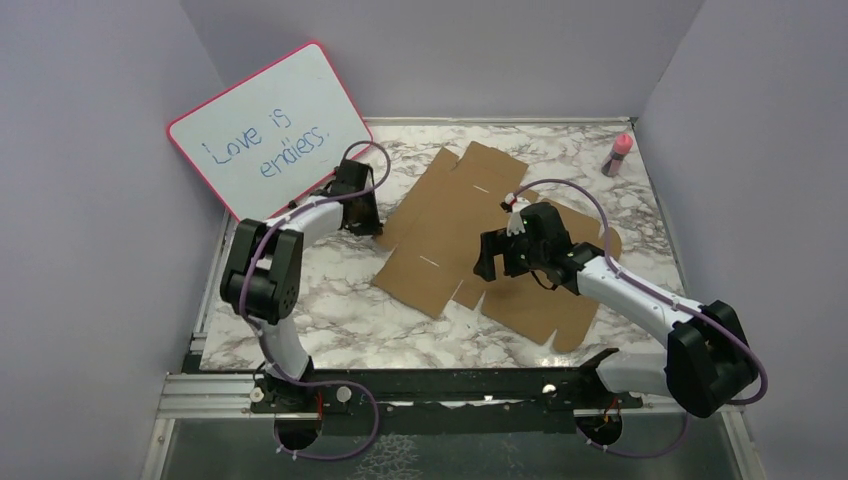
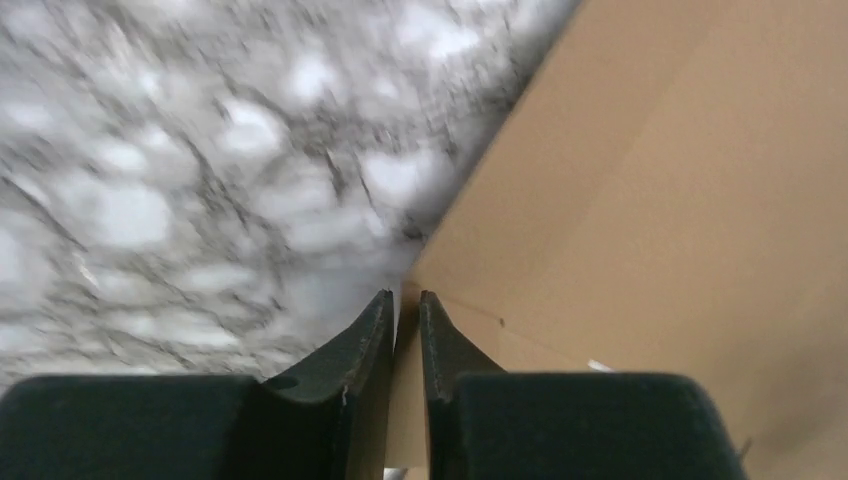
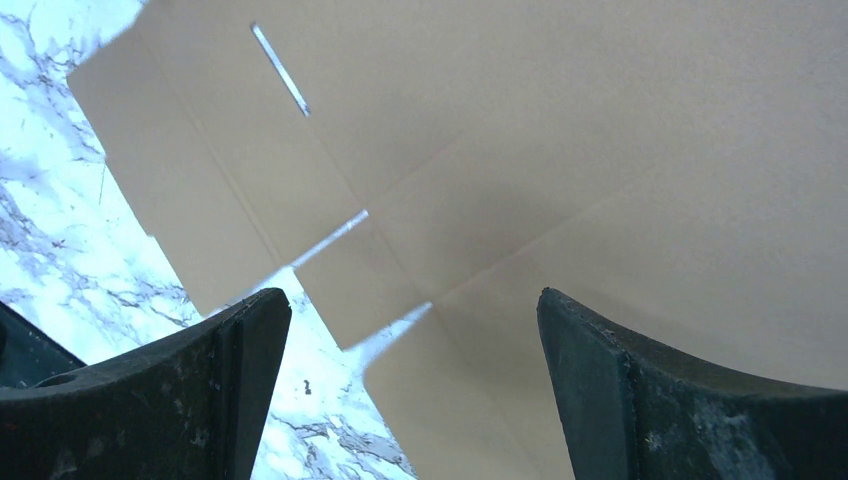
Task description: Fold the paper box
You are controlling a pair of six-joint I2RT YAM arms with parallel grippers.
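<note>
Marble table (image 1: 330, 320): paper box (image 1: 470, 225) unfolded, brown; left tool (image 2: 405, 310) pinching edge, right tool (image 3: 410, 300) wide.

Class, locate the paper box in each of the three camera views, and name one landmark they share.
Top external: paper box flat, mid-table, between the arms.
Left wrist: paper box fills the right half, edge pinched by the left fingers.
Right wrist: paper box fills most of the frame, beyond the open right fingers.
Shared landmark: the marble table.
</note>
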